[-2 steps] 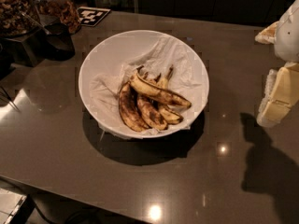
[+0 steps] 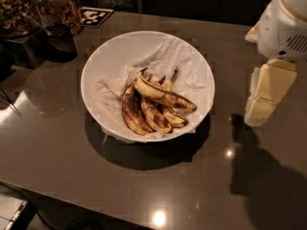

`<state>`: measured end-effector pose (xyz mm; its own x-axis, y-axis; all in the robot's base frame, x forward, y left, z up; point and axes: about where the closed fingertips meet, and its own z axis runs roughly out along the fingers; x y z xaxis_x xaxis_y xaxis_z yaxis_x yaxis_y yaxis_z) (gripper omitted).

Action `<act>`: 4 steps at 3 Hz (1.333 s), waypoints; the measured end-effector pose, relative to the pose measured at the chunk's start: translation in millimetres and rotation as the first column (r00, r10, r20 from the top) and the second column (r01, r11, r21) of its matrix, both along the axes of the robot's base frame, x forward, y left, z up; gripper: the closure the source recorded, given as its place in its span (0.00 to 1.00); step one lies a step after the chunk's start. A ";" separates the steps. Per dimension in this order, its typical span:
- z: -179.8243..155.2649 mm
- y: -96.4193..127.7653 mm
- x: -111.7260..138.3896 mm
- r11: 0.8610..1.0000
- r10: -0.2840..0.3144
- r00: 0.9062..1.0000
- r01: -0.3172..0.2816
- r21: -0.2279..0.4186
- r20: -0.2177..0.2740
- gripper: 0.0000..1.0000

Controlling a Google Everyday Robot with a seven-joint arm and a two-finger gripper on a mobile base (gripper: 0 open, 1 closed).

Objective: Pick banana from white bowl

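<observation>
The white bowl (image 2: 111,56) stands on the dark table, lined with crumpled white paper. Several overripe bananas lie in it. The banana (image 2: 163,96), the longest and palest one, lies on top of the others, running from upper left to lower right with its dark stem at the upper left. My gripper (image 2: 266,94) hangs at the right of the view, to the right of the bowl and above the table, with nothing in it. It is apart from the bowl's rim.
Jars of nuts and snacks (image 2: 17,8) and a black container (image 2: 57,43) stand at the back left. A black-and-white marker tag (image 2: 94,15) lies behind the bowl. The table's front edge (image 2: 72,200) runs across the lower left.
My gripper and arm have moved a little to the left, towards the bowl. The bowl and the bananas have not moved.
</observation>
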<state>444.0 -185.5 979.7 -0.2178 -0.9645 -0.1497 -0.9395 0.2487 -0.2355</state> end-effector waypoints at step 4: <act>-27.4 96.2 53.6 0.998 -0.062 0.993 0.061 -0.014 -0.101 0.00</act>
<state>497.6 -89.3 952.3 -0.2901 -0.9502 -0.1139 -0.9417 0.3046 -0.1430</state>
